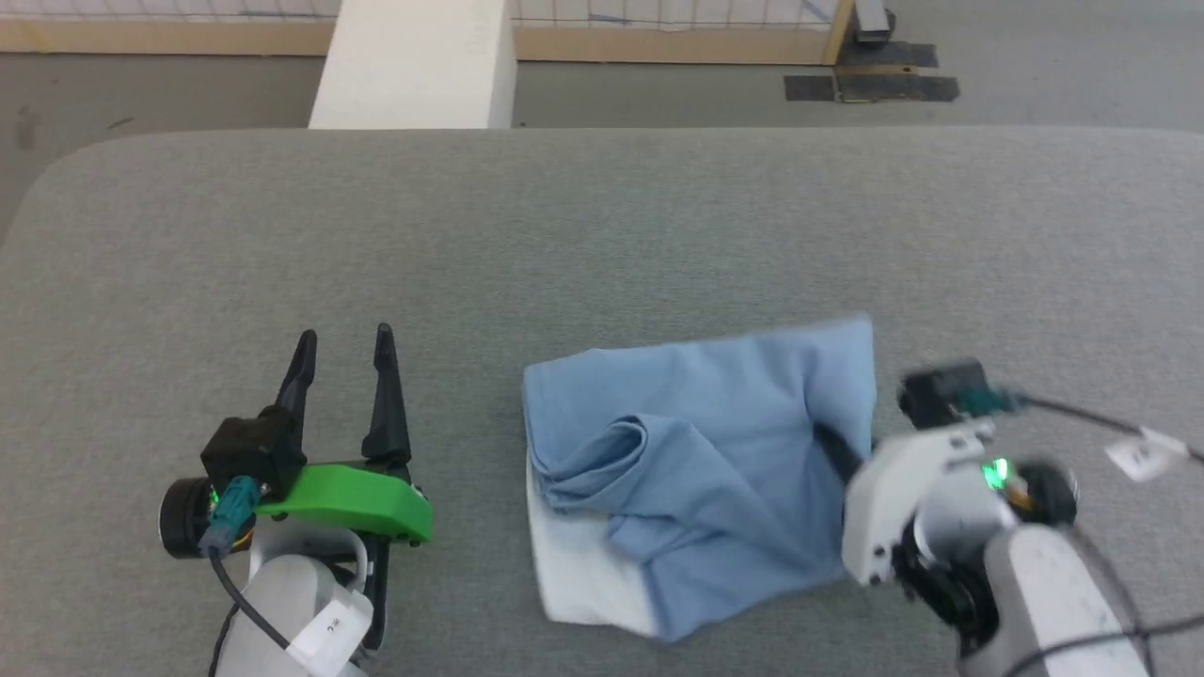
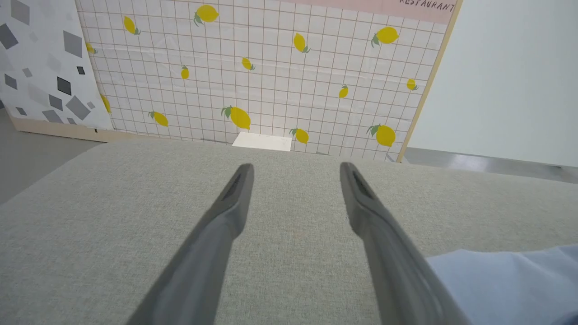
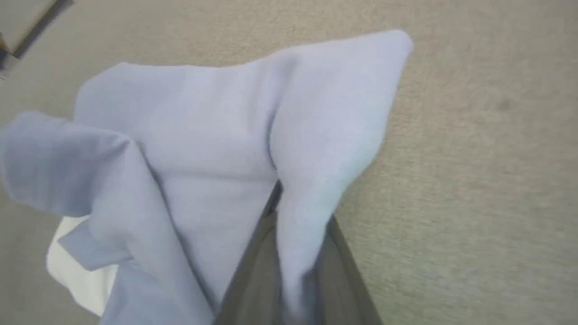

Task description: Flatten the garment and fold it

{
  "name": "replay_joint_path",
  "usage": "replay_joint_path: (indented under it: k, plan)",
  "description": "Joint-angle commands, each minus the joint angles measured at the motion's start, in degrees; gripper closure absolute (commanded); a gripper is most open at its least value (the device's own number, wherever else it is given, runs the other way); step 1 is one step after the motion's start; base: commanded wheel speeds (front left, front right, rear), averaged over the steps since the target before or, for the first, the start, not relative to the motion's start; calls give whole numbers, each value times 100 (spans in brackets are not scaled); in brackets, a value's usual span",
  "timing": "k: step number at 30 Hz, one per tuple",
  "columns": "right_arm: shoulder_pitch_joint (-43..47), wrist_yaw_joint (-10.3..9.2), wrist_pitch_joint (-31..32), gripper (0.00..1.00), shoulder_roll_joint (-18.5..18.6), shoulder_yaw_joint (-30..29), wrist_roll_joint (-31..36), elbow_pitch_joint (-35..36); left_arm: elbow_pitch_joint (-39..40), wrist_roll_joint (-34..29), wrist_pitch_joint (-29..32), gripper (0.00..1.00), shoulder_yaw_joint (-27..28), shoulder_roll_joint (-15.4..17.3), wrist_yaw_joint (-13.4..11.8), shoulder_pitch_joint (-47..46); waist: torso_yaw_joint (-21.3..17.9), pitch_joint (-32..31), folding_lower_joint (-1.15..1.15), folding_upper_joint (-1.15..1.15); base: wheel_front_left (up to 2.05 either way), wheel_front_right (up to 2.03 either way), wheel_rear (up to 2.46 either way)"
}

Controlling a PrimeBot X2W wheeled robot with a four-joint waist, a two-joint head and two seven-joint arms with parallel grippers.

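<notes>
Where its wrist view shows right claw (image 3: 299, 216) pinching garment (image 3: 203, 144), left claw (image 1: 345, 340) wide, empty.

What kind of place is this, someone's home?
Likely a staged test room, not a home: a lemon-printed tile backdrop panel, black tape patches on the floor, and a grey fabric-covered table.

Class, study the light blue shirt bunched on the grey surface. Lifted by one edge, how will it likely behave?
Probably floppy: the shirt lies in soft rumpled folds and drapes over the right gripper pinching it. Likely light for its size, since the cloth looks thin. It would probably drag rather than slide freely on the textured grey surface.
</notes>
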State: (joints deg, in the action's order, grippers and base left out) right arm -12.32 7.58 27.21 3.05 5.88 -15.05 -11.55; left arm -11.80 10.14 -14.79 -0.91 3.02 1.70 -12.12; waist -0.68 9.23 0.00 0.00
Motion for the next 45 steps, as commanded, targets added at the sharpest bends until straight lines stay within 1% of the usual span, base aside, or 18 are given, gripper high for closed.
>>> replay_joint_path:
  k: [1, 2, 4, 7, 8, 10, 12, 16, 21, 24, 27, 33, 38, 39, 40, 41, 45]
  plan:
    - [-221, -9, 113, 100, 59, 106, 392, 228, 44, 3, -21, 0, 32, -13, -15, 62, -184, 22, 0, 0, 0, 0, 0]
    - [-322, -9, 231, 100, 162, 252, 679, 393, 65, -10, -21, 0, 59, -11, -13, 62, -268, 42, 0, 0, 0, 0, 0]
    - [-553, -9, 381, 100, 487, 573, 1084, 632, 106, -33, -21, 0, 109, -4, -9, 50, -456, 99, 0, 0, 0, 0, 0]
    - [-880, -9, 523, 100, 913, 840, 1230, 792, 168, -75, -21, 0, 163, 14, 4, 3, -760, 206, 0, 0, 0, 0, 0]
    - [-1011, -9, 554, 100, 1100, 895, 1267, 810, 197, -96, -21, 0, 176, 20, 6, -26, -879, 255, 0, 0, 0, 0, 0]
    - [-1240, -9, 557, 100, 1351, 908, 1244, 781, 254, -134, -21, 0, 205, 38, 2, -80, -1136, 369, 0, 0, 0, 0, 0]
    - [-1426, -9, 549, 100, 1588, 863, 1215, 682, 289, -172, -21, 0, 210, 59, 13, -160, -1361, 479, 0, 0, 0, 0, 0]
    - [-1732, -9, 448, 100, 1935, 705, 1105, 340, 363, -252, -21, 0, 224, 121, 7, -348, -1798, 763, 0, 0, 0, 0, 0]
    - [-2142, -9, 82, 100, 2318, 487, 1095, -350, 449, -366, -21, 0, 185, 190, -30, -618, -2133, 1157, 0, 0, 0, 0, 0]
    - [-2465, -9, -265, 100, 2450, 263, 1237, -900, 525, -430, 14, 0, 175, 298, -39, -795, -2233, 1422, 0, 0, 0, 0, 0]
    - [-2759, -9, -550, 100, 2495, 13, 1418, -1469, 634, -510, 96, 0, 124, 374, -49, -924, -2221, 1651, 0, 0, 0, 0, 0]
    - [-3325, -9, -1102, 100, 2434, -643, 2002, -2525, 843, -623, 296, 0, 49, 489, -85, -1012, -2051, 1970, 0, 0, 0, 0, 0]
    - [-3544, -9, -1433, 100, 2338, -1193, 2420, -3109, 943, -616, 326, 0, 25, 493, -128, -943, -1841, 1979, 0, 0, 0, 0, 0]
    - [-3573, -9, -1496, 84, 2300, -1349, 2465, -3219, 946, -607, 321, 0, 19, 485, -138, -927, -1797, 1948, 0, 0, 0, 0, 0]
    - [-3587, -9, -1559, 56, 2271, -1483, 2492, -3294, 941, -596, 312, 0, 13, 475, -145, -913, -1761, 1909, 0, 0, 0, 0, 0]
    - [-3591, -9, -1633, 0, 2248, -1654, 2543, -3377, 924, -578, 296, 0, 4, 455, -154, -896, -1713, 1842, 0, 0, 0, 0, 0]
    - [-3524, -9, -1973, 0, 2223, -2107, 2670, -3525, 776, -474, 198, 0, -41, 361, -166, -803, -1509, 1451, 0, 0, 0, 0, 0]
